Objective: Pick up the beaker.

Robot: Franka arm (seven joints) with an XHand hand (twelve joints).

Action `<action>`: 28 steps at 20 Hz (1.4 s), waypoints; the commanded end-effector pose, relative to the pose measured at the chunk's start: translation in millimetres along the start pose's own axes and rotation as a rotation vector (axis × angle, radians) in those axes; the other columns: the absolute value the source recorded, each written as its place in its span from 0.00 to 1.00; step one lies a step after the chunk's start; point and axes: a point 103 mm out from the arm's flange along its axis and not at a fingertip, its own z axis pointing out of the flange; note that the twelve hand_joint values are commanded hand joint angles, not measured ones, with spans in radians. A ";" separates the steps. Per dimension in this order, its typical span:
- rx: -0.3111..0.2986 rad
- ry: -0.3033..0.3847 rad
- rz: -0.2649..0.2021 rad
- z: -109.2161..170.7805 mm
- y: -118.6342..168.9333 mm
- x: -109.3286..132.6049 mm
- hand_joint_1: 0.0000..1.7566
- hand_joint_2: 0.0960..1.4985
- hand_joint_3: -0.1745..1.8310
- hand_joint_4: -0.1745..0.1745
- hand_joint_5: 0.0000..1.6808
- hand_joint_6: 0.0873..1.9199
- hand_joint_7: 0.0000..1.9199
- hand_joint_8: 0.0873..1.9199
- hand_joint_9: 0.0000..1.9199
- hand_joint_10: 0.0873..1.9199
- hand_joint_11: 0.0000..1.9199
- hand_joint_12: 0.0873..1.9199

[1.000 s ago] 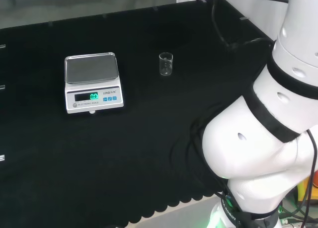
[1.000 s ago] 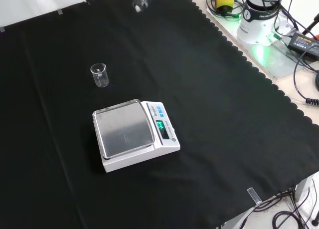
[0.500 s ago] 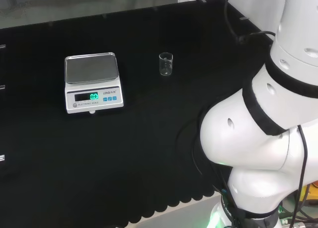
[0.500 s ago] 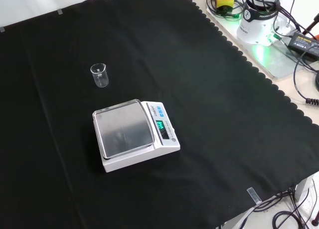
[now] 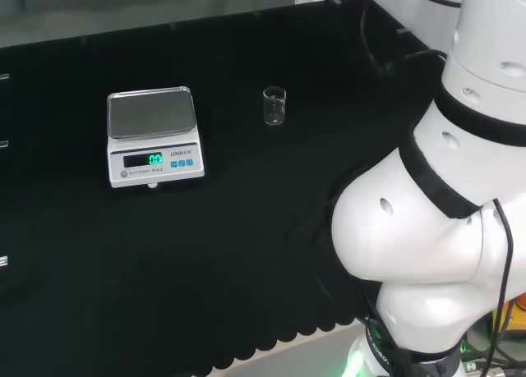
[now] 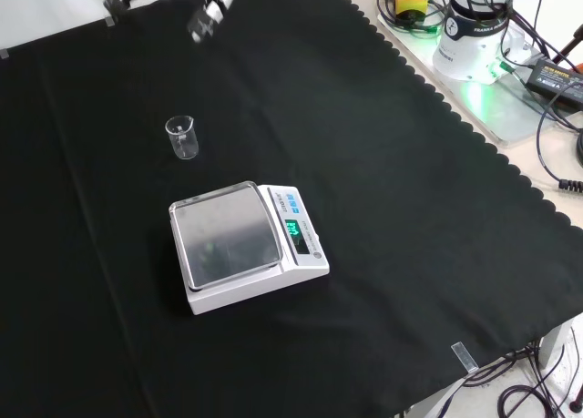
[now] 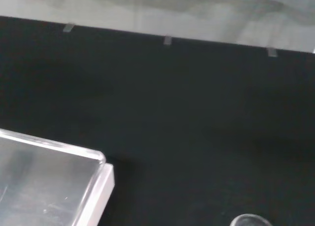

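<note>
at the front view's top edge the hand (image 6: 208,8) shows blurred fingertips holding nothing, their spread unclear, well above the clear beaker (image 6: 182,137) standing upright on the black cloth (image 6: 383,209) behind the scale (image 6: 246,245).

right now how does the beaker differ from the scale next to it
The beaker is clear glass, while the scale is opaque white with a metal pan. The beaker is a small upright cylinder; the scale is a much larger, low, boxy block. The scale's display is lit green; the beaker looks empty. Both stand on the black cloth, apart from each other and untouched.
</note>
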 end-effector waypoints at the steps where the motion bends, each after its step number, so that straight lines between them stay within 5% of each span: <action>1: 0.062 0.029 0.067 75.3 14.4 -42.4 0.23 0.56 0.22 0.28 0.23 0.00 0.11 0.34 0.19 0.39 0.22 0.71; 15: 0.110 0.076 0.127 125.9 -1.1 -74.9 0.23 0.56 0.22 0.28 0.23 0.00 0.11 0.34 0.19 0.39 0.22 0.71; 28: 0.141 0.107 0.148 189.6 19.9 -106.1 0.24 0.55 0.22 0.28 0.23 0.00 0.11 0.33 0.17 0.39 0.17 0.73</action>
